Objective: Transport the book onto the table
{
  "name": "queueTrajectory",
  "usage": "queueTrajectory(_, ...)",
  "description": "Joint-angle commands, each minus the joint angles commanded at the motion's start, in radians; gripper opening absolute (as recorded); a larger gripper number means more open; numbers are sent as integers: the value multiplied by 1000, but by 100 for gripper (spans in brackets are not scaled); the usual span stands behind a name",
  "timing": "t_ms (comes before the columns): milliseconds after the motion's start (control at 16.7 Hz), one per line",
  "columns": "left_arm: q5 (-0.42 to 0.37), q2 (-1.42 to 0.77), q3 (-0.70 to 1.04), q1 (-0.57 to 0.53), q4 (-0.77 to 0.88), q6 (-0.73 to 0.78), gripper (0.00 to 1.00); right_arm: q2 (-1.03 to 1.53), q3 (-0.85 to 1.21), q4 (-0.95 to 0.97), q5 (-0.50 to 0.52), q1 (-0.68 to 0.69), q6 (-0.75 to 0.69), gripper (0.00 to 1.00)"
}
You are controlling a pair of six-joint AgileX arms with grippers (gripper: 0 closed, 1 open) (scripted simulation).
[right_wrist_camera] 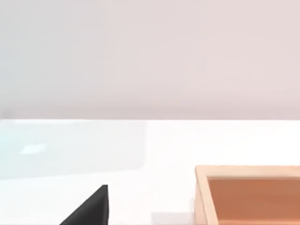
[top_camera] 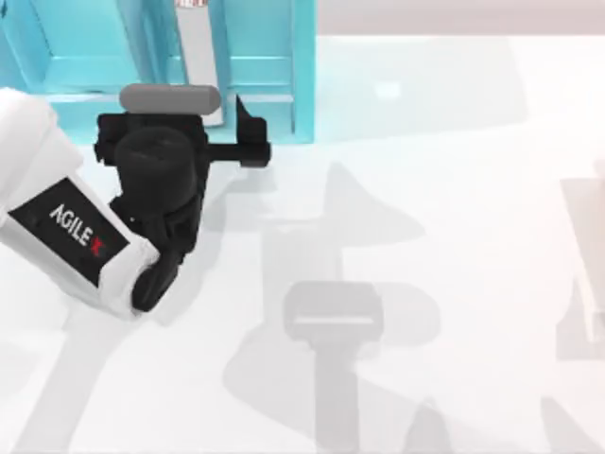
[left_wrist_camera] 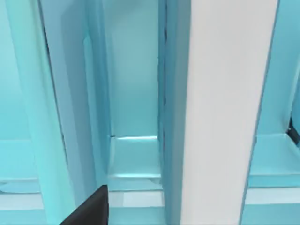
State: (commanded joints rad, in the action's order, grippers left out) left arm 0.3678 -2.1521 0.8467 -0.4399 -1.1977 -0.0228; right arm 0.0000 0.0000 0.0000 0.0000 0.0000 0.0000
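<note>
One stiff, probably heavy book (left_wrist_camera: 225, 108) upright in the shelf (top_camera: 274, 66); pinch its covers. Left gripper (top_camera: 213, 123) close by, opening can't tell.

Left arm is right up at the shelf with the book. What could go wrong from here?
1. The book stands upright close beside a teal divider of the shelf unit; a finger may strike the divider instead of sliding in.
2. Pulled out off-centre, the tall book could tip onto the table.
3. The left gripper sits hard against the shelf front, so the wrist may bump it.
</note>
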Motion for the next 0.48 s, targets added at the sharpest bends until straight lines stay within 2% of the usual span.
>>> queueTrajectory(480, -63, -190, 356, 60, 160, 6, 100, 0, 0, 0, 0, 0, 0, 100)
